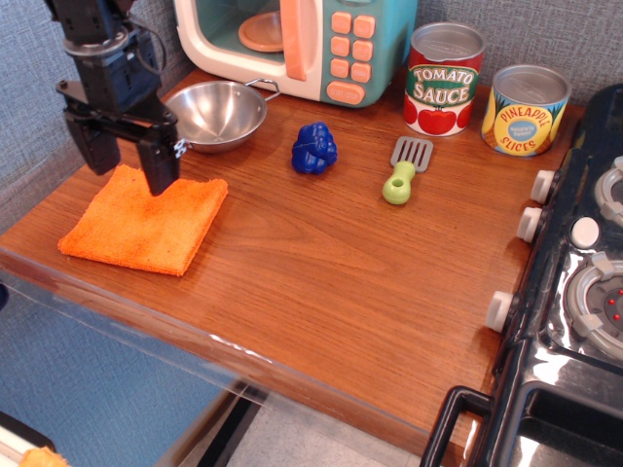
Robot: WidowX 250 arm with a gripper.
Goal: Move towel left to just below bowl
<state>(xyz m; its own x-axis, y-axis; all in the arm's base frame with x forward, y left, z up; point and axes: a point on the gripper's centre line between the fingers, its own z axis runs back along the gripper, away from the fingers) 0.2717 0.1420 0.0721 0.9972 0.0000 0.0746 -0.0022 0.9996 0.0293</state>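
Observation:
The orange towel (pixel 141 224) lies flat at the front left corner of the wooden counter, just in front of the steel bowl (pixel 216 114). My black gripper (pixel 131 170) hangs above the towel's far edge, jaws open and empty, fingertips clear of the cloth. The bowl sits right behind the gripper, its wire handle close to my right finger (pixel 159 167).
A toy microwave (pixel 292 44) stands at the back. A blue toy pepper (pixel 314 148), a green-handled spatula (pixel 404 168), a tomato sauce can (pixel 444 78) and a pineapple can (pixel 526 109) lie to the right. A toy stove (pixel 574 292) borders the right side.

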